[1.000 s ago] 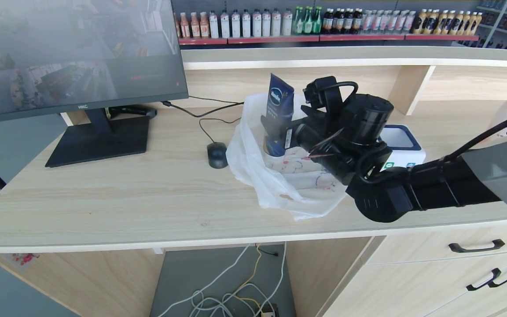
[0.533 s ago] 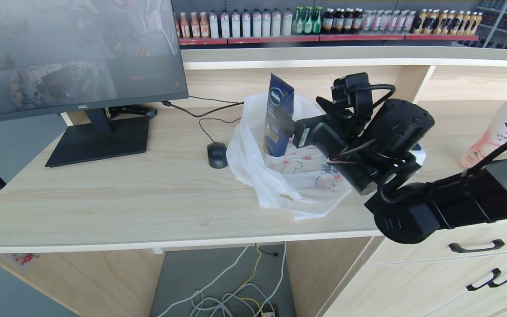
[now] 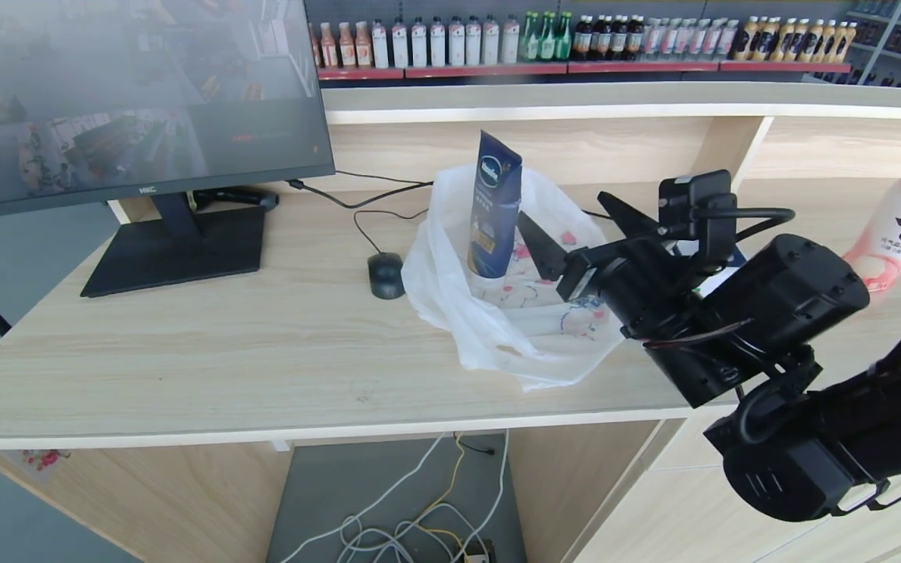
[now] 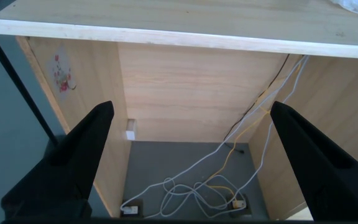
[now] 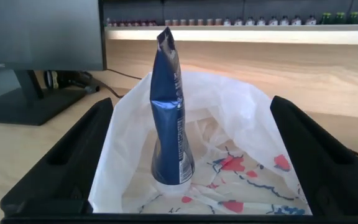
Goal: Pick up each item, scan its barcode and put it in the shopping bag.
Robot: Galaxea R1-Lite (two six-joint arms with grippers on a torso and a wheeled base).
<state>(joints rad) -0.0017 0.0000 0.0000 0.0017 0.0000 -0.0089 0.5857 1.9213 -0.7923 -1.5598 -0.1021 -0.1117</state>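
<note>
A dark blue tube stands upright on its cap inside the white shopping bag in the middle of the counter. The right wrist view shows the blue tube inside the bag, free of the fingers. My right gripper hangs open just right of the bag, fingers pointing toward the tube with nothing between them. A pink-and-white drink bottle stands at the far right of the counter. My left gripper is open below the counter edge, facing the cables under the desk.
A monitor on a black stand fills the counter's back left. A black mouse lies left of the bag. A white scanner box sits behind my right arm. Drawers are below right. Shelves of bottles line the back.
My right gripper drew back from the blue tube to the right and down, still open. The tube stays standing in the bag. The bottle at far right came into clearer sight.
</note>
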